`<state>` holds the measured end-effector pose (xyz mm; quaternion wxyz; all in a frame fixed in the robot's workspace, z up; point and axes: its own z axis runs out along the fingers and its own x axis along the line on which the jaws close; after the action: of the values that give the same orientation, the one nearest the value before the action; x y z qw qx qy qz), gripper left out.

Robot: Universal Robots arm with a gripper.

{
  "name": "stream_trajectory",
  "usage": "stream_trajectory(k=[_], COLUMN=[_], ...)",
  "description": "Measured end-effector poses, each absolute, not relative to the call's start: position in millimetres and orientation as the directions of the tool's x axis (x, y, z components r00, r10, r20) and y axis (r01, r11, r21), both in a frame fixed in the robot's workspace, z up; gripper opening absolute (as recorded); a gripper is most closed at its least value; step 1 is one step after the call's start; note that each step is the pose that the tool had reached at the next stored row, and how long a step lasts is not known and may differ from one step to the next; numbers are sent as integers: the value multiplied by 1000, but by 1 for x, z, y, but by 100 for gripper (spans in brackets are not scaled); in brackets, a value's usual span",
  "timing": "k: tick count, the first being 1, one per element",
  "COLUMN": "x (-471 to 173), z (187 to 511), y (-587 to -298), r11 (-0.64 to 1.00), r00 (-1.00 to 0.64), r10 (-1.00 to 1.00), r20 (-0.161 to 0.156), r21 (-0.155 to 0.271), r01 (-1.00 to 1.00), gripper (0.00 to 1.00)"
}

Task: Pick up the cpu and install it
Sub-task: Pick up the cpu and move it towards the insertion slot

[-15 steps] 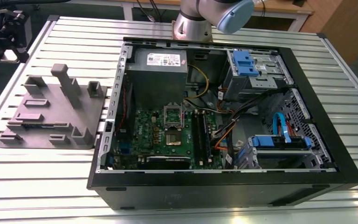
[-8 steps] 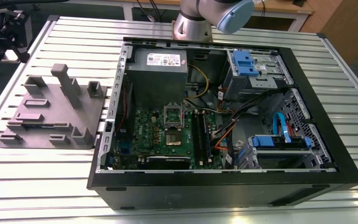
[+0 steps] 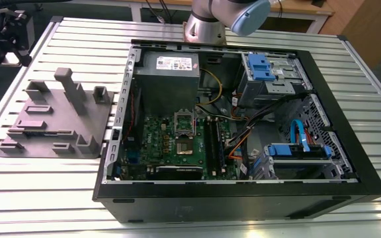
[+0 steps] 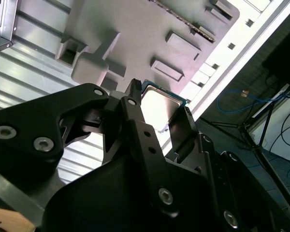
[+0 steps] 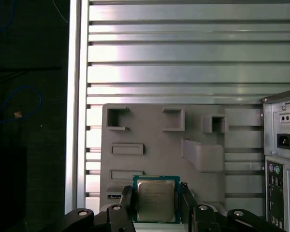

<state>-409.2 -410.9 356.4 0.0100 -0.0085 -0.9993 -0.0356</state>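
1. One black metal end effector is clamped on the cpu. In both wrist views I see a finger pressed against each of two opposite edges.
2. The cpu is square, so I can pick out no long axis. Its flat top faces the first wrist camera, and its gripped sides run parallel to the fingers.
3. It has a dull silver-grey metal lid with faint print and a thin blue-green border.
4. It hangs over the edge of a matte grey plastic tray moulded with raised blocks and pockets.
5. The tray rests on a ribbed, shiny aluminium surface, beside an open black computer case.
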Motion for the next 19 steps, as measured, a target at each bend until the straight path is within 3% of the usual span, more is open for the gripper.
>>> stream_trajectory(k=[19], x=[-404], z=[362], y=[-411], r11=[997], r00=[-1000], r10=[16], r20=[18], r21=[71], r01=[17], gripper=[47])
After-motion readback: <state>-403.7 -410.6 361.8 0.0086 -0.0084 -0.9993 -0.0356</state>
